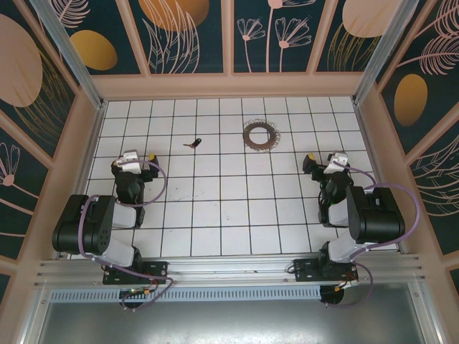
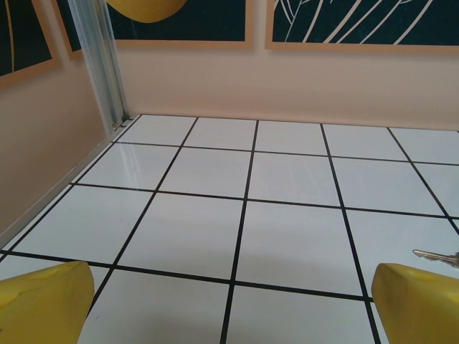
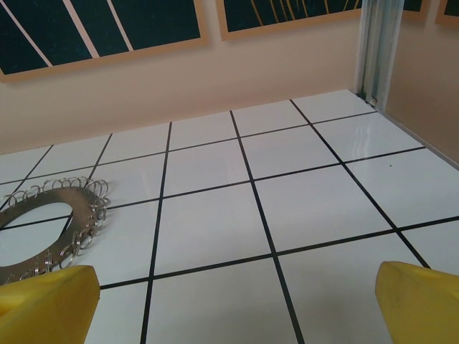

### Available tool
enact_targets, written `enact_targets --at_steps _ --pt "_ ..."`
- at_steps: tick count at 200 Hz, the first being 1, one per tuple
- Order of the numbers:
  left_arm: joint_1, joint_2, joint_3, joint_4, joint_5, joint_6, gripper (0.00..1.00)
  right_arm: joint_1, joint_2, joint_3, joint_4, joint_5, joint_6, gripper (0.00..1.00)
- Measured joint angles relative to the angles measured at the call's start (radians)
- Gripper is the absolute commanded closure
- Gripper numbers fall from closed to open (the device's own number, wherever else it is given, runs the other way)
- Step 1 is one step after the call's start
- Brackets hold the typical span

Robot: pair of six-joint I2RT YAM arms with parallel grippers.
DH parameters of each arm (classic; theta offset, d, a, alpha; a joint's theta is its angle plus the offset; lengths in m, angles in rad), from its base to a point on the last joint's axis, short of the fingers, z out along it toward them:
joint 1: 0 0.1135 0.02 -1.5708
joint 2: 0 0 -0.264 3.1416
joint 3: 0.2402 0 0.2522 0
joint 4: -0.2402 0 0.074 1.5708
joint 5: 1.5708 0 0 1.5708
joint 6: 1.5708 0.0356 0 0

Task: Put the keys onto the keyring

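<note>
The tiny dark, reddish-tailed keys lay ahead-right of the wide-spread left end effector; the right end effector gaped too.

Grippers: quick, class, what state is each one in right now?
Left gripper: yellow jaws wide open, holding nothing.
Right gripper: yellow jaws wide open, holding nothing.

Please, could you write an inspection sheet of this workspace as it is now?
Surface: white tiled table, black grid lines.
Job's things: small dark key with reddish tail lies left of, and apart from, the grey metal hoop fringed with small loops.
Clutter: nothing seen.
Grippers: left gripper and right gripper both open, holding nothing.
Cables: purple cables loop along each arm.
Surroundings: dark teal walls with floral pattern, peach frames.
</note>
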Motion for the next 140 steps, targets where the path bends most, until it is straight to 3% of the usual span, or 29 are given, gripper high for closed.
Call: enact_targets --at_steps 140 --pt "0.0 0.0 0.0 0.0 0.0 0.0 0.01 0.0 0.0 0.0 0.0 0.018 0.003 0.01"
